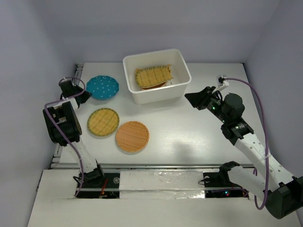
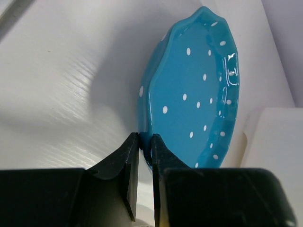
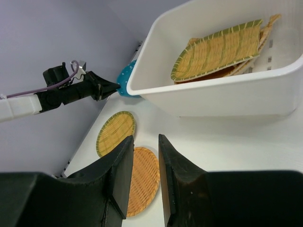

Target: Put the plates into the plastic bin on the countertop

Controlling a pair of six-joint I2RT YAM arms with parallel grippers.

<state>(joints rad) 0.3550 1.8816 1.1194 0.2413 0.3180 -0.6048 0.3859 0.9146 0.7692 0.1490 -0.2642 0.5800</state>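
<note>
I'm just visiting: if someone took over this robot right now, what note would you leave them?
Left gripper: shut on the rim of the teal plate, left of the plastic bin.
Right gripper: open, empty, right of the bin.
Done: bamboo plates stacked in the bin; count unclear.
Left: teal plate, yellow-green round plate, orange round plate, all outside the bin.

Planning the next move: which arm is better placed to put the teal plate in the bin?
Left. The left pincer is shut on the rim of the teal dotted plate; the right pincer hangs empty beside the white bin.
</note>
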